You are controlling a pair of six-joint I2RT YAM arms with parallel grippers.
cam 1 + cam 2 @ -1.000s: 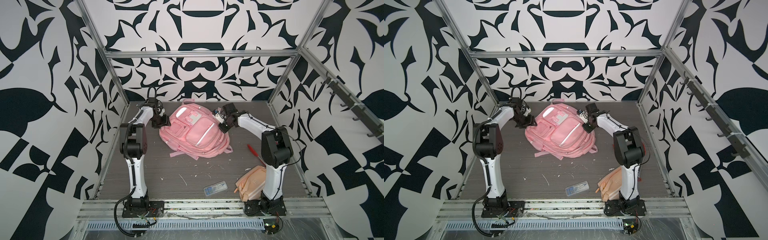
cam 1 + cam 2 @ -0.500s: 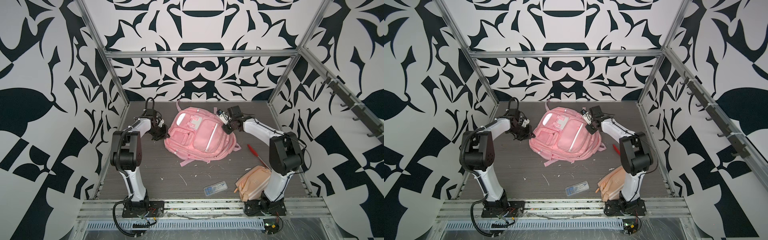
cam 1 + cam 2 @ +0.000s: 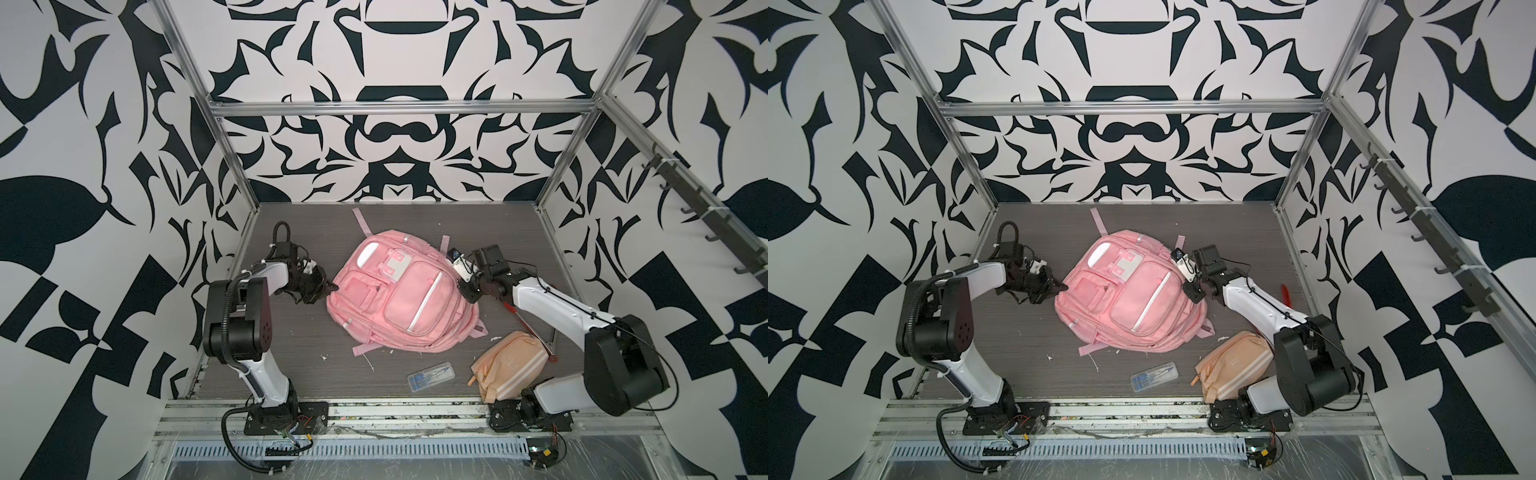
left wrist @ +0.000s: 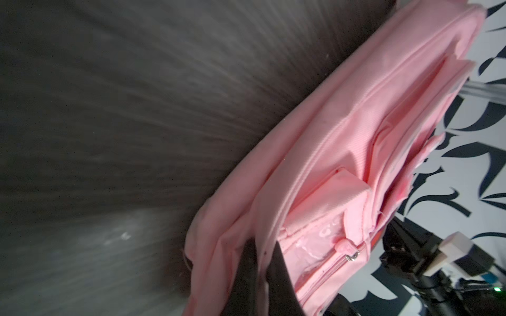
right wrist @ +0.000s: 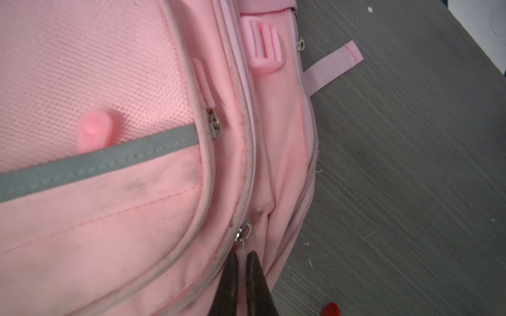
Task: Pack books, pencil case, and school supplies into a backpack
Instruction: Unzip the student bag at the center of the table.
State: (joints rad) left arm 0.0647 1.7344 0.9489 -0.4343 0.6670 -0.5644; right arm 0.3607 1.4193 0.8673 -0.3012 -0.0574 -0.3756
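Pink backpack (image 3: 399, 299) lies front-up mid-desk (image 3: 291, 357), top end toward the right, as the left hand (image 3: 331, 286) pinches fabric at the bottom end and the right hand (image 5: 242, 260) pinches a zip pull (image 5: 242, 250) near the top.

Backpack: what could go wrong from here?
The right end effector pinches only the thin zipper pull, which might slip out under tension. The left end effector grips just a fabric fold, so the backpack could slide instead of unzipping. The pencil case lies close by the right arm, which may shove it.
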